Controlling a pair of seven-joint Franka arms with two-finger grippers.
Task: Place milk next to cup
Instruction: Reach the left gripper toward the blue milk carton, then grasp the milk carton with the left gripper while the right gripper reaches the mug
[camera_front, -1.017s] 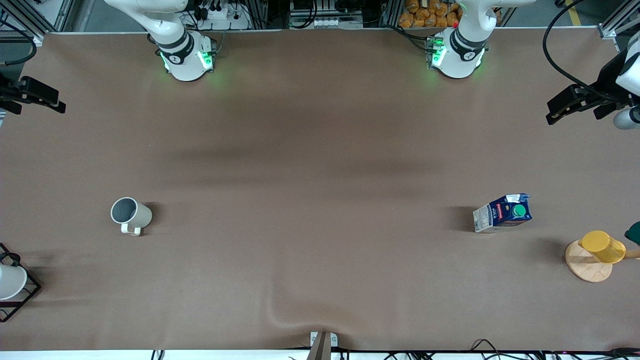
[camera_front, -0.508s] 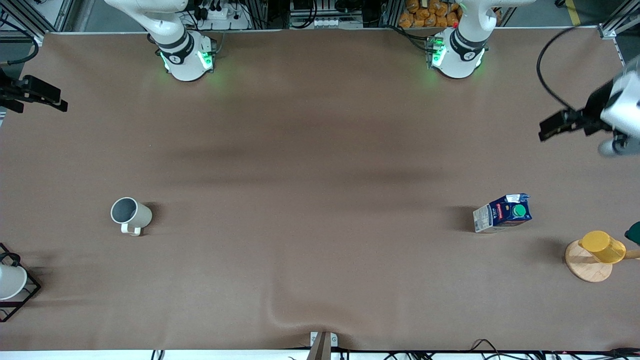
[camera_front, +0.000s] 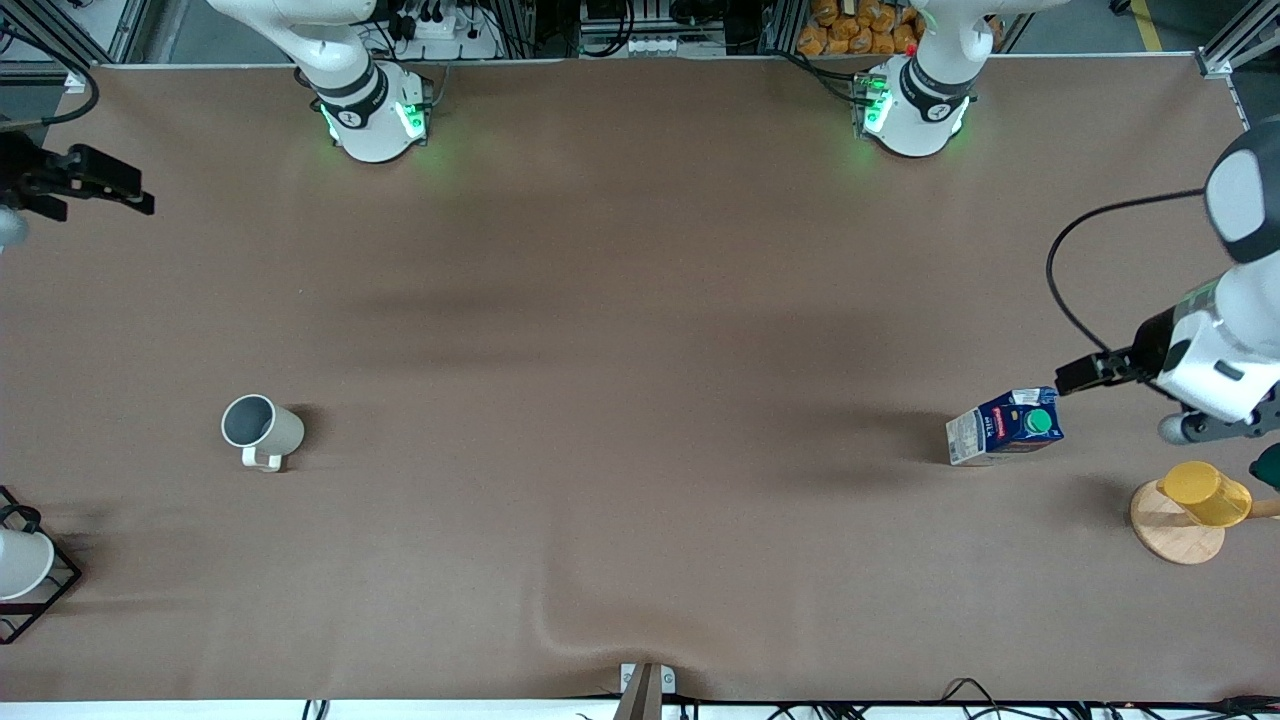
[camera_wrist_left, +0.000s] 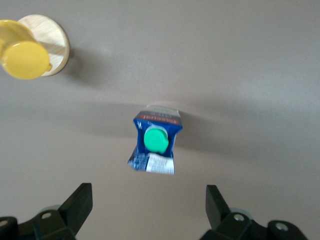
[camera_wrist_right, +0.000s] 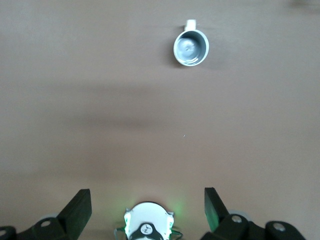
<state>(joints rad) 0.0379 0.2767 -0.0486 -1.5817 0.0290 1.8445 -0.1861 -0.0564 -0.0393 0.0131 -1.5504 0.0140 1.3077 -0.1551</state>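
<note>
The left gripper (camera_wrist_left: 149, 207) hovers with jaws open, the milk (camera_wrist_left: 155, 144) standing on the surface (camera_front: 640, 400) just ahead of them. The right gripper (camera_wrist_right: 148, 210) waits, jaws open, with the cup (camera_wrist_right: 190, 47) well apart from them.

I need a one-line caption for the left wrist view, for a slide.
Left tool, open, above the upright milk on the table; yellow cup nearby.

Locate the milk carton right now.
The milk stands on the table toward the left arm's end, beside the yellow cup on its wooden stand, with the open left gripper above it.
</note>
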